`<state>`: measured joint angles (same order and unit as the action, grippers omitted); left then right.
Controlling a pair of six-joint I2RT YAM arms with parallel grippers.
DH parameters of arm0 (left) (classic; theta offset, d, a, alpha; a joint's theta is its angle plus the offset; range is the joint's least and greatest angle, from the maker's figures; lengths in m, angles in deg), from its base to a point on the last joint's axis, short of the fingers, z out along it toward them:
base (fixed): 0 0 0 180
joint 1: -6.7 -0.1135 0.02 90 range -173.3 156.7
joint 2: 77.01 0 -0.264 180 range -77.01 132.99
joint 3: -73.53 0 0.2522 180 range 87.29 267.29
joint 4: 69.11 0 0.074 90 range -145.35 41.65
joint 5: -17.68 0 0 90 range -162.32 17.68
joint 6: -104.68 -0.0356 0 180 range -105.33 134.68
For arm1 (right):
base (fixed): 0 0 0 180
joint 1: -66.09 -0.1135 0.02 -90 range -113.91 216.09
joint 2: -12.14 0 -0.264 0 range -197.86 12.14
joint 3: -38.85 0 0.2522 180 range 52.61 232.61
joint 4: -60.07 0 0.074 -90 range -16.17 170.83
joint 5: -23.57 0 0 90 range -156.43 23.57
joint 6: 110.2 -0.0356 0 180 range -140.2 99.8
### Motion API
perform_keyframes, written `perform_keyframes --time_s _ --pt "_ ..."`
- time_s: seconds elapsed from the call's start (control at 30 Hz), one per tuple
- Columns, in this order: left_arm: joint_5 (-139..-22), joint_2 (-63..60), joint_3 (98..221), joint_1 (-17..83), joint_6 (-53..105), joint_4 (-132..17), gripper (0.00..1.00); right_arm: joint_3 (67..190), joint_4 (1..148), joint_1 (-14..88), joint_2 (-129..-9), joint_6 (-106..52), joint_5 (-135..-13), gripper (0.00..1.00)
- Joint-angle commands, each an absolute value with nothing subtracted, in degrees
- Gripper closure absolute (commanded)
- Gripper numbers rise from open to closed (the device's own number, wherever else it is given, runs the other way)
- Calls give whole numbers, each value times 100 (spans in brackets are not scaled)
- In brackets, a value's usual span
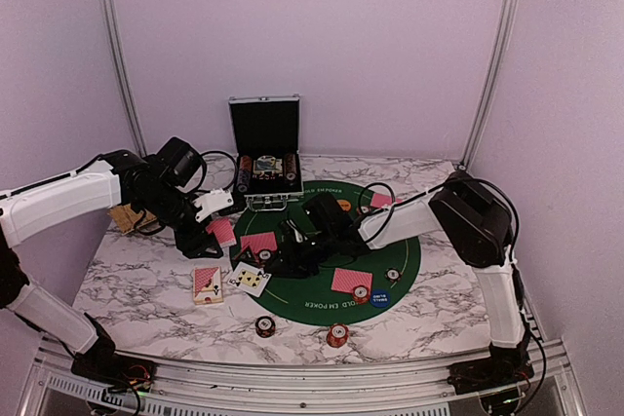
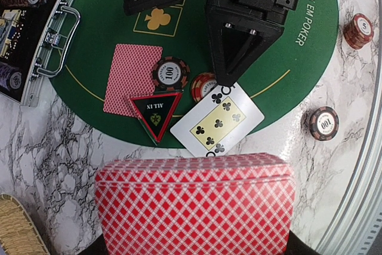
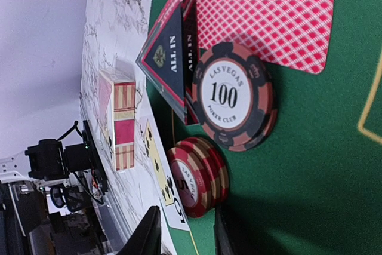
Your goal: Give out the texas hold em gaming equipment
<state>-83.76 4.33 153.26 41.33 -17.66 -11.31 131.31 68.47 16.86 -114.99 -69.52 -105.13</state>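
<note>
My left gripper (image 1: 216,221) is shut on a deck of red-backed cards (image 2: 196,204), held above the marble left of the green mat. My right gripper (image 3: 185,240) is open and low over the mat's left edge. A small stack of red striped chips (image 3: 200,174) lies just ahead of its fingertips, apart from them. Beside the stack are a black 100 chip (image 3: 233,95), the black triangular marker (image 3: 170,58), a red-backed card (image 3: 268,10) and a face-up clubs card (image 2: 218,120). The right gripper also shows in the left wrist view (image 2: 230,76).
The open silver-edged case (image 1: 264,153) stands at the back. The woven tray (image 1: 125,216) is at the left. A card box (image 1: 206,283) lies on the marble. Chips (image 1: 264,325) (image 1: 337,334) sit near the front edge. Another card (image 1: 351,281) and a blue disc (image 1: 379,297) lie on the mat (image 1: 409,241).
</note>
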Motion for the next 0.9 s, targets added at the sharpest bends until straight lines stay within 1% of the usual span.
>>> perform_keyframes --time_s 0.0,0.2,0.23,0.3,0.37,0.5,0.67,0.77,0.83,0.87 --pt "-8367 282 15341 4098 -1819 -1105 100 13395 6892 1569 -11678 -6981 -10677 76" --pt "-8366 267 15315 4089 -1820 -1096 100 13279 6738 1540 -11689 -7089 -10923 86" --pt "-8372 270 15312 4089 -1813 -1103 100 13285 6689 1530 -11710 -7116 -10980 89" --pt "-8379 260 15305 4089 -1811 -1097 100 13293 6546 1493 -11732 -7147 -11082 100" --pt "-8375 253 15294 4081 -1817 -1103 100 13390 6570 1422 -11739 -7080 -11185 100" --pt "-8379 244 15311 4080 -1837 -1101 100 13821 7261 1234 -11849 -6674 -11251 100" --pt "-8423 262 15325 4080 -1826 -1103 100 14019 7630 1137 -11974 -6515 -11417 100" --pt "-8421 255 15313 4080 -1828 -1098 100 14275 8169 1082 -12034 -6155 -11447 100" --pt "-8421 248 15312 4080 -1832 -1102 100 14282 8437 1085 -11950 -5961 -11334 93" --pt "-8425 250 15317 4080 -1837 -1097 100 14212 8445 1106 -11846 -5924 -11258 92"
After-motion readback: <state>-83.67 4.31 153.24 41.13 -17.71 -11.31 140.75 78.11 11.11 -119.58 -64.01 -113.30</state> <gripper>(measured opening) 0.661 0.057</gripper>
